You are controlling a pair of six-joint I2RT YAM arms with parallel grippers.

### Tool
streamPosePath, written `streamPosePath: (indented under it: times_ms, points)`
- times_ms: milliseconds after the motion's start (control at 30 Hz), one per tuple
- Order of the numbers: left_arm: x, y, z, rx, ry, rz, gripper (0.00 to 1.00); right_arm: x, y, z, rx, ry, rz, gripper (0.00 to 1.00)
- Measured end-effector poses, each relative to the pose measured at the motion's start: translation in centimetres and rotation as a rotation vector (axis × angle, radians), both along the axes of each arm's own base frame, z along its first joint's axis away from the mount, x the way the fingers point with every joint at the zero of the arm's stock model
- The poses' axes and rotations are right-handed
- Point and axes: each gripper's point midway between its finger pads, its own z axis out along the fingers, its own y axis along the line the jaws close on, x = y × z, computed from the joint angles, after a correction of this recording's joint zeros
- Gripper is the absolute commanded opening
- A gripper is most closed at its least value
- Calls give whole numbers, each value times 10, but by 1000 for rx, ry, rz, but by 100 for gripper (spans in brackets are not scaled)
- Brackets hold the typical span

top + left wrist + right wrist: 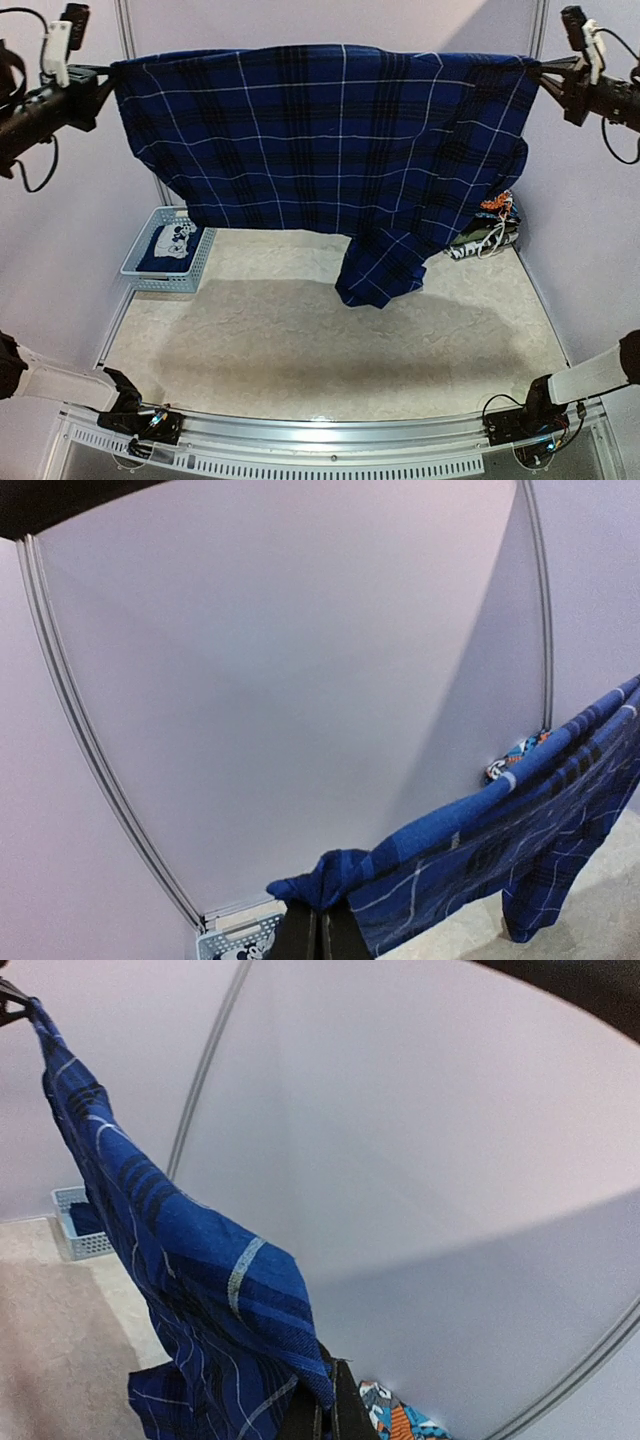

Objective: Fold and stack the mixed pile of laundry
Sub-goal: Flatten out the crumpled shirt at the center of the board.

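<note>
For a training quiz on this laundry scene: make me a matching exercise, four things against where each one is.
1 plaid shirt
2 basket
3 printed T-shirt
4 colourful clothes heap

a far right corner of the table
b held up between left pincer and right pincer
c inside the basket
d far left of the table

Pairs: 1-b, 2-d, 3-c, 4-a

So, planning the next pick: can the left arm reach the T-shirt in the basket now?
Probably not yet. The left arm is raised high, its jaws shut on the plaid shirt. The navy T-shirt lies uncovered in the basket below, so the way looks free once it lets go.
</note>
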Motion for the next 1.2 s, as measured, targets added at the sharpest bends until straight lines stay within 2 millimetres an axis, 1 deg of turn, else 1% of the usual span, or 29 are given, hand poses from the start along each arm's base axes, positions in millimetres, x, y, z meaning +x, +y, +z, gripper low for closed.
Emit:
streamPosePath:
  times_ms: [67,100,133,167,200,300,367,467,533,567,633,700,733,767,800,833,867,900,933,967,1000,1067,1100,1167,1200]
  points:
    - [-25,12,11,-31,-44,-26,0,-46,6,16,4,-61,59,0]
    - [-32,14,15,-40,-57,-36,0,-62,8,22,5,-84,82,0]
    - [-42,19,20,-51,-75,-46,0,-83,11,30,10,-116,110,0]
    - [-51,23,25,-63,-95,-57,0,-99,13,37,14,-145,128,0]
    - [-58,25,30,-73,-112,-69,0,-119,15,47,19,-185,155,0]
    - [-75,28,43,-94,-155,-108,0,-158,19,67,36,-264,209,0]
    - [-80,29,51,-99,-175,-121,0,-170,20,78,47,-299,226,0]
    - [-82,29,68,-97,-220,-122,0,-173,21,92,64,-328,241,0]
    - [-77,28,75,-78,-242,-103,0,-164,21,100,76,-343,242,0]
    - [-71,27,77,-63,-250,-85,0,-156,21,102,81,-342,239,0]
    - [-53,21,75,-24,-242,-39,0,-130,21,103,89,-323,229,0]
    - [-24,10,64,33,-208,14,0,-90,20,98,97,-279,210,0]
    - [-7,2,53,66,-182,41,0,-69,20,92,97,-251,201,0]
    - [13,-7,38,106,-144,64,0,-42,19,80,97,-211,185,0]
    - [33,-18,17,151,-96,82,0,-14,18,63,97,-154,171,0]
    - [51,-26,-5,194,-46,98,0,13,18,41,92,-95,154,0]
    - [68,-34,-27,232,2,109,0,36,17,20,88,-37,139,0]
    - [87,-43,-58,280,66,113,0,66,16,-16,79,49,121,0]
    - [104,-50,-93,330,137,118,0,88,15,-50,70,130,100,0]
    - [120,-53,-133,378,220,124,0,107,13,-88,58,212,81,0]
    - [130,-53,-167,414,290,125,0,122,13,-135,37,308,58,0]
    - [142,-51,-223,457,408,123,0,131,13,-204,-3,444,32,0]
    - [145,-50,-246,470,460,121,0,132,15,-236,-26,507,28,0]
    - [153,-51,-288,486,553,111,0,129,21,-286,-68,605,29,0]
    - [157,-53,-302,487,582,106,0,129,24,-300,-82,632,31,0]
